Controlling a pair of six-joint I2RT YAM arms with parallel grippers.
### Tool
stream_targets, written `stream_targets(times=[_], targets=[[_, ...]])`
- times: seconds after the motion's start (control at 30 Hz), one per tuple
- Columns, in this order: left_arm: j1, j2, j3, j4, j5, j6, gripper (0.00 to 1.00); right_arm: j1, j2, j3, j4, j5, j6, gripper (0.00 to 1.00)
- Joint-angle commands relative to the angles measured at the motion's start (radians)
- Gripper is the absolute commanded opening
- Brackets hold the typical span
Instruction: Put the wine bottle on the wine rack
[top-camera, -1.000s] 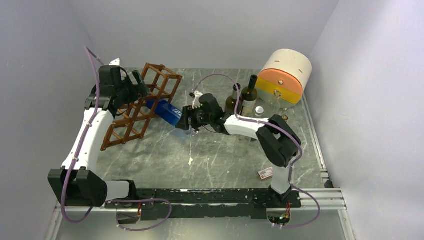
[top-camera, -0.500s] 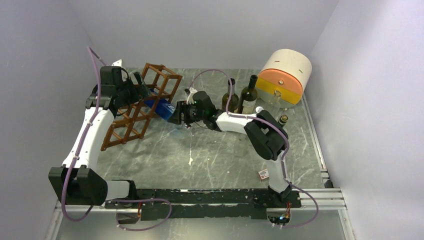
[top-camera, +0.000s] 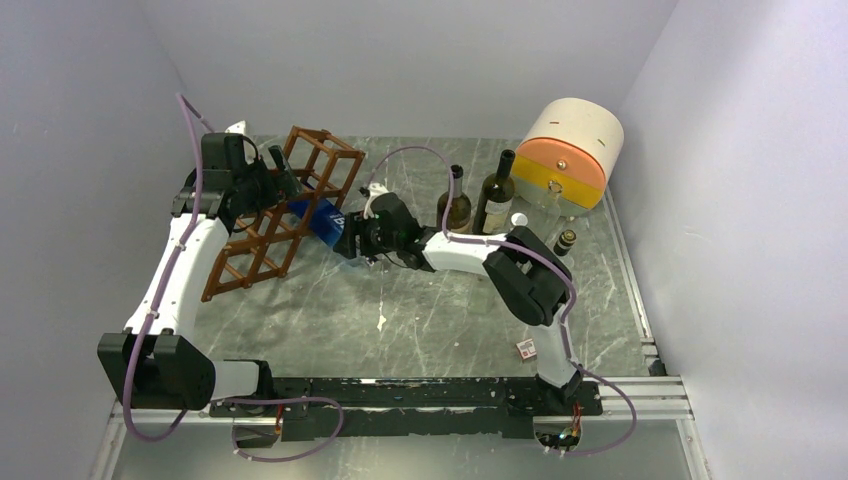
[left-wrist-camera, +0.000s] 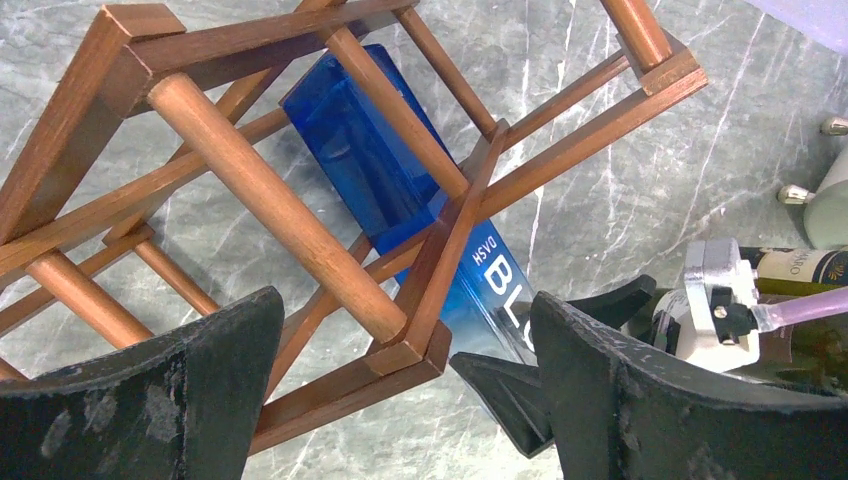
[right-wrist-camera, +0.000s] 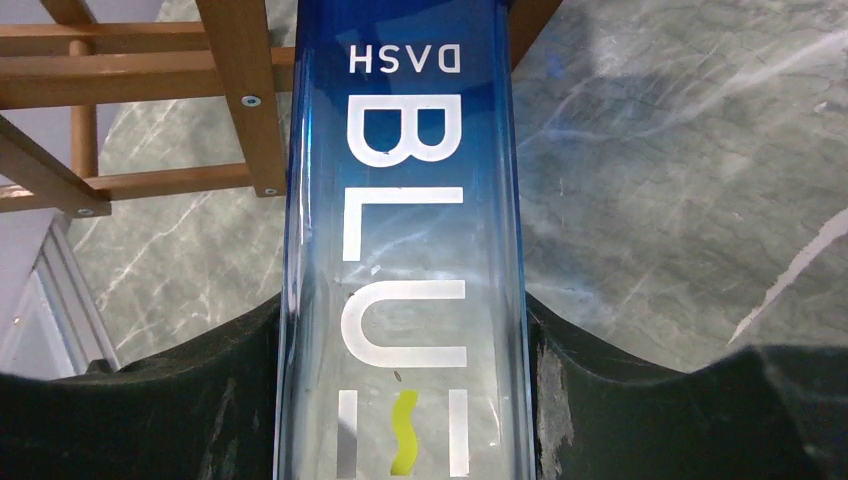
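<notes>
Right fingers (right-wrist-camera: 190, 410): Your right gripper (right-wrist-camera: 400, 335) is clamped on the blue wine bottle (right-wrist-camera: 400, 200), with one pad against each flat side of the glass.
Bottle, ahead of those fingers: It runs straight out from the grip, white lettering uppermost. Its far end has passed between the bars of the wine rack (right-wrist-camera: 240, 100), and the lettered part sticks out of the lattice toward the fingers.
Left fingers (left-wrist-camera: 150, 400): Your left gripper (left-wrist-camera: 405, 330) stands wide apart and holds nothing. An upper corner of the rack (left-wrist-camera: 250, 190) lies between the two pads. You cannot tell whether either pad touches the wood.
Beyond the left fingers: You see the bottle (left-wrist-camera: 370, 170) through the reddish-brown bars, lying slantwise in one cell.
Under both grippers: Grey marbled table (top-camera: 430, 320).
Overhead view: The rack (top-camera: 265, 245) lies between your left gripper (top-camera: 268, 175) and right gripper (top-camera: 352, 240), with the bottle (top-camera: 322, 220) bridging rack and right fingers.
Behind the right wrist: Two dark bottles (top-camera: 497, 195) stand upright. Well beyond them sits a cream drum with an orange front (top-camera: 575, 150).
</notes>
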Motion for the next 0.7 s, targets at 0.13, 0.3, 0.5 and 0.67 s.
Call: stream_targets(times=[0.13,0.3,0.5,0.67], targets=[[0.012,-0.004,0.018,-0.005,0.032,0.013,0.97,0.027,-0.098,0.029,0.132,0.136,-0.088,0.01],[0.012,-0.010,0.019,-0.007,0.036,0.014,0.97,0.049,-0.081,0.028,0.178,0.109,-0.153,0.00],[0.012,-0.018,0.015,-0.007,0.045,0.013,0.97,0.066,-0.066,0.016,0.254,0.112,-0.189,0.00],[0.012,-0.021,0.015,-0.014,0.050,0.017,0.97,0.074,-0.047,0.038,0.260,0.146,-0.210,0.00]])
